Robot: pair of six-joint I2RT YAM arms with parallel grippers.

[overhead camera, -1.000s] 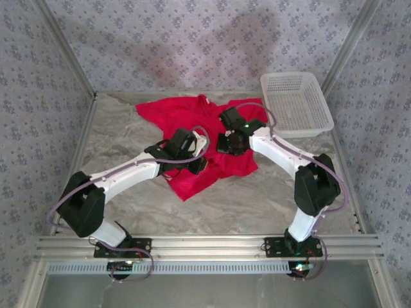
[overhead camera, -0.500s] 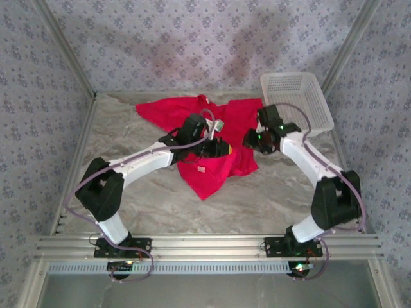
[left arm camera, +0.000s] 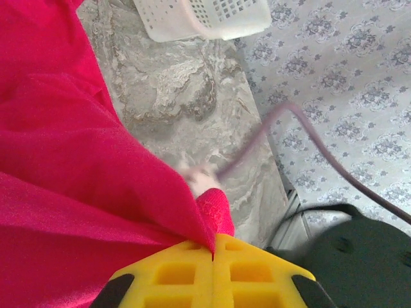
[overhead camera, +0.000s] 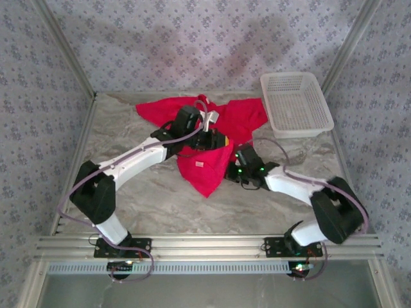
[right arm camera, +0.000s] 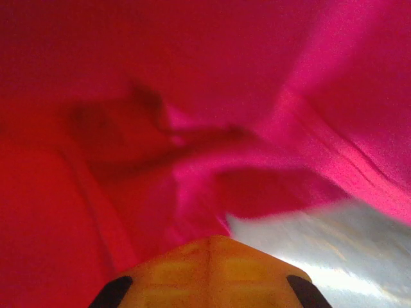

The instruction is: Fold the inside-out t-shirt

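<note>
Layout from the overhead view: one inside-out t-shirt [overhead camera: 241, 122], red, lies crumpled at the middle-rear of the marbled table [overhead camera: 115, 128]. One white basket [overhead camera: 296, 102] stands at the rear right corner, near the shirt's sleeve. Two grippers are counted.

The left wrist view adds close detail. The left gripper [left arm camera: 213, 273] has its yellow fingers together, clamped on a fold of the shirt drawn up to a peak.

In the right wrist view, the right gripper [right arm camera: 209, 269] likewise has its fingers together, tips at the shirt's edge beside bare table. Whether cloth is pinched between them cannot be told. Overhead, this gripper sits low at the shirt's near right edge.
</note>
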